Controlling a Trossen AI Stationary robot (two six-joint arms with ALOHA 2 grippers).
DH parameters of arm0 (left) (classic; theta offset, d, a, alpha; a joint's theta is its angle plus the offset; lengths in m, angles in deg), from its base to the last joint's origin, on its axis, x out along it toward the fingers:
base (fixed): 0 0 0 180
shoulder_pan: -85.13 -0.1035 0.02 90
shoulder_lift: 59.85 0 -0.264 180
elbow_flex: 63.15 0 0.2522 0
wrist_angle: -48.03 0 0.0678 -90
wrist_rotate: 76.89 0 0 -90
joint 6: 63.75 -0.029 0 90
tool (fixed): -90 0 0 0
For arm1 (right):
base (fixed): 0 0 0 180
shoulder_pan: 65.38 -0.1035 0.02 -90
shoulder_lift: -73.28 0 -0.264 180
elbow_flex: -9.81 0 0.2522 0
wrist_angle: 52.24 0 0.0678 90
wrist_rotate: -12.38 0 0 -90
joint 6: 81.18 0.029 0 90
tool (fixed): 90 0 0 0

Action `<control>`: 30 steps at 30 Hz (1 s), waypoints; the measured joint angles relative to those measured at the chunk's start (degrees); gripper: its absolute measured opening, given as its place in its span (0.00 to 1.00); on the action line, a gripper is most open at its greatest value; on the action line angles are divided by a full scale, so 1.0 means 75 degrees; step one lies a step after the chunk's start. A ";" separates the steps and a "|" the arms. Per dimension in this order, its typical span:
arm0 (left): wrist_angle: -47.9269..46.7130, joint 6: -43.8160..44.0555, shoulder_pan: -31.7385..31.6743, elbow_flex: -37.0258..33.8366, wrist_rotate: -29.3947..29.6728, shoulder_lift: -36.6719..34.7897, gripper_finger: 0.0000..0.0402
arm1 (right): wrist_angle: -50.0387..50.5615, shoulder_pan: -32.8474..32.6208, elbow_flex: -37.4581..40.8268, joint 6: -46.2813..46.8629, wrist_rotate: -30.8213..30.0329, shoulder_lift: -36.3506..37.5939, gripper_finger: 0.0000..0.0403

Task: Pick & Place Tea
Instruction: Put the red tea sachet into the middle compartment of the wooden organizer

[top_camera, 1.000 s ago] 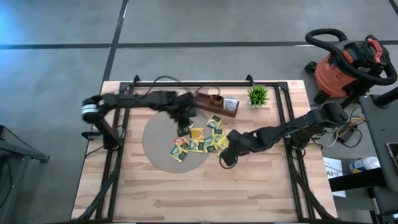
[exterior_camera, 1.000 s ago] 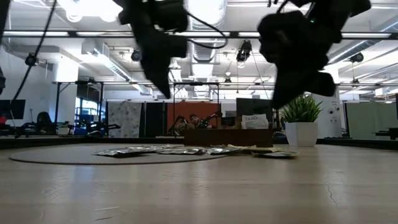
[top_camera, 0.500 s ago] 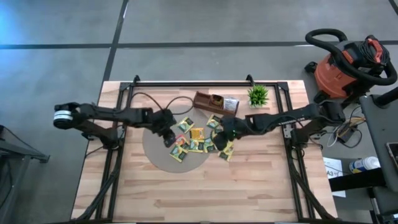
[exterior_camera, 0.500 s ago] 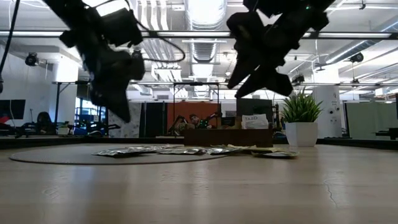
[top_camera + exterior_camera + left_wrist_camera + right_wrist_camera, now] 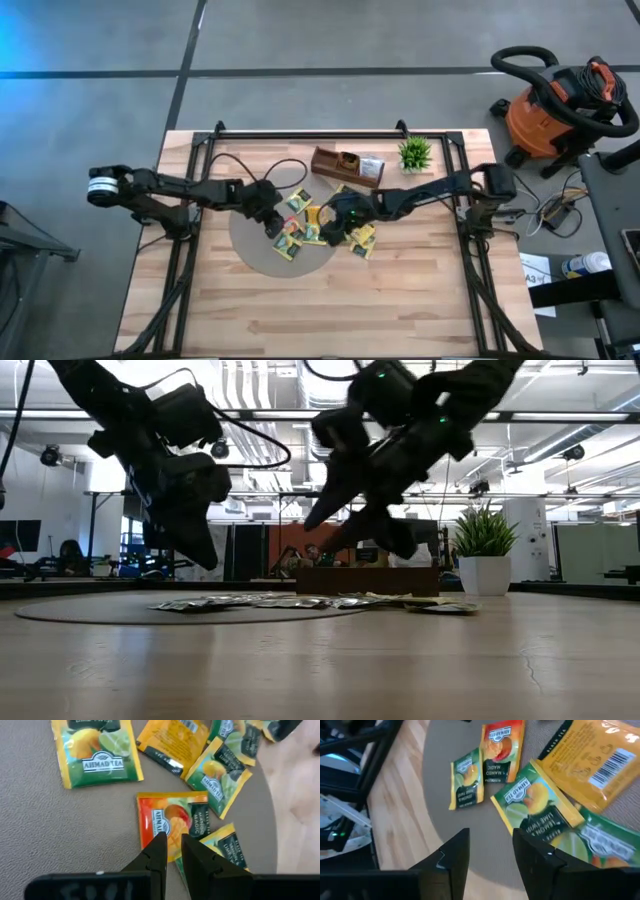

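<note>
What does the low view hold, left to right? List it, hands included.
Left hand → right hand → wooden tray → potted plant. The tea sachets lie flat across the mat beneath both hands, so they have no single place in the order.

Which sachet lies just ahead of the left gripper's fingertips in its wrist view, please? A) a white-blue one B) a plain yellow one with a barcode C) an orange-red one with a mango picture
C: the orange-red sachet lies flat on the grey mat straight ahead of the left gripper.
</note>
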 joint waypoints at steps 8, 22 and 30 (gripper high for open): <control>0.0247 -0.0001 0.0000 -0.0235 -0.0090 0.0153 0.13 | 0.0140 0.0001 -0.1579 -0.0671 0.0048 -0.1222 0.35; 0.1288 0.0510 0.0000 -0.0484 -0.0548 0.1366 0.13 | 0.2622 0.0017 -0.3284 -0.0808 -0.0359 -0.2275 0.39; 0.1394 0.0856 0.0075 -0.0510 -0.0613 0.1626 0.13 | 0.2860 0.0111 -0.3323 -0.0287 -0.0655 -0.2282 0.39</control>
